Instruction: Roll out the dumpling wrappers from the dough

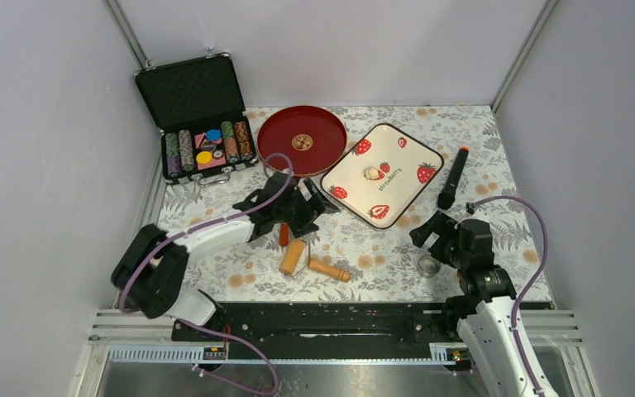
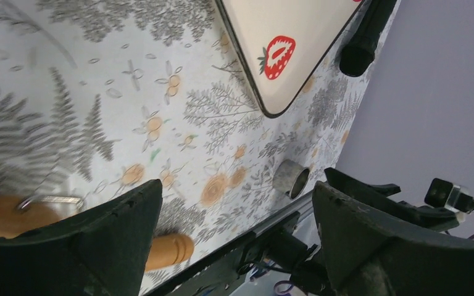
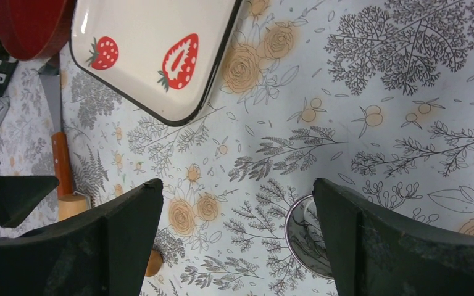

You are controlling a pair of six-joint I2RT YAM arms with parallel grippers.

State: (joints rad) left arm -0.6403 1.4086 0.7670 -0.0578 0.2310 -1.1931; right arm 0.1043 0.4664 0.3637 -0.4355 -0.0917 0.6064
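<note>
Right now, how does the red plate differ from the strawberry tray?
Shape: the red plate is round; the strawberry tray is a rounded rectangle, set at a slant. Colour: plate dark red with a gold centre emblem; tray cream with red strawberries. Load: plate bare; tray carries a small dough lump. Both lie flat, side by side, on the flowered cloth.

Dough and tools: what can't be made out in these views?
- Dough: top view only, too small to tell lump from disc; both wrist views crop it off the strawberry tray.
- Roller: left wrist view, mostly behind the left gripper.
- Ring cutter: right wrist view, cut by the right gripper.
</note>
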